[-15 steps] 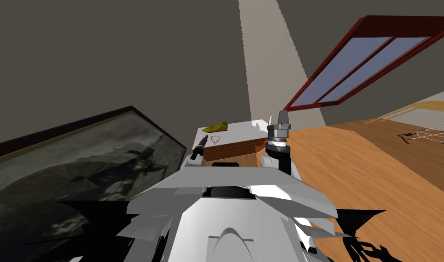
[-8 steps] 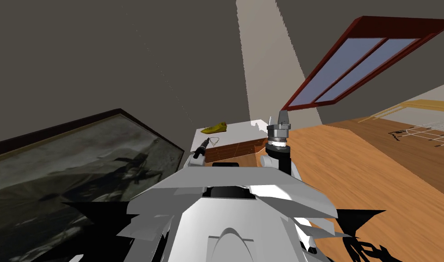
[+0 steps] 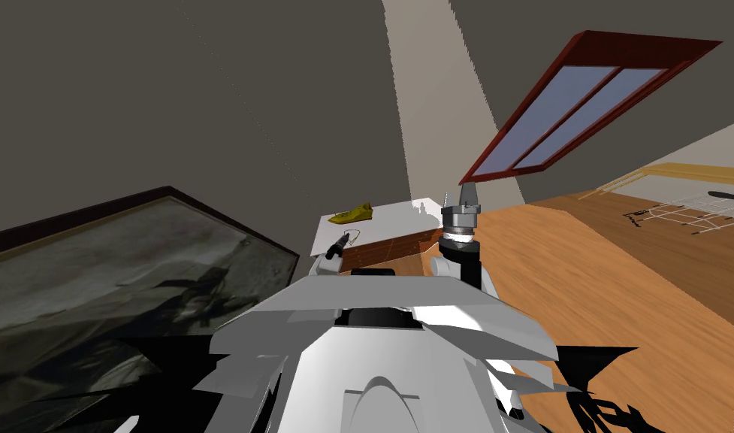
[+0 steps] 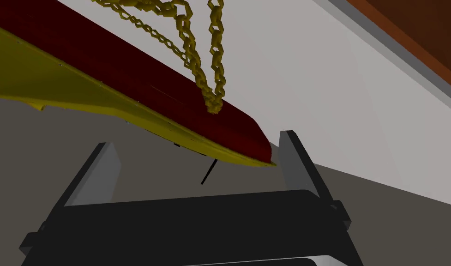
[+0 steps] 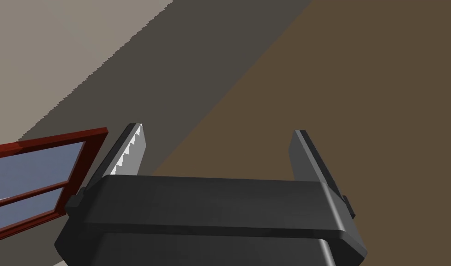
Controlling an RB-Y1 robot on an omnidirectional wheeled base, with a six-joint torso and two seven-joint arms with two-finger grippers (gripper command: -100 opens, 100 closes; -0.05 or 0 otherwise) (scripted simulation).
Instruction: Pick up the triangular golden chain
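Left gripper (image 4: 196,141) | advanced toward golden chain (image 4: 206,55) on table (image 3: 403,213) | fingers spread, empty, chain just beyond tips | grasp pending | right gripper (image 5: 215,138) raised, fingers spread

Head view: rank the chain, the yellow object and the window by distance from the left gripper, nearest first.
1. Golden chain, on the white tabletop, right at the tips of the open left gripper.
2. Yellow object, farther back on the same tabletop.
3. Window, on the far wall, off to the right.
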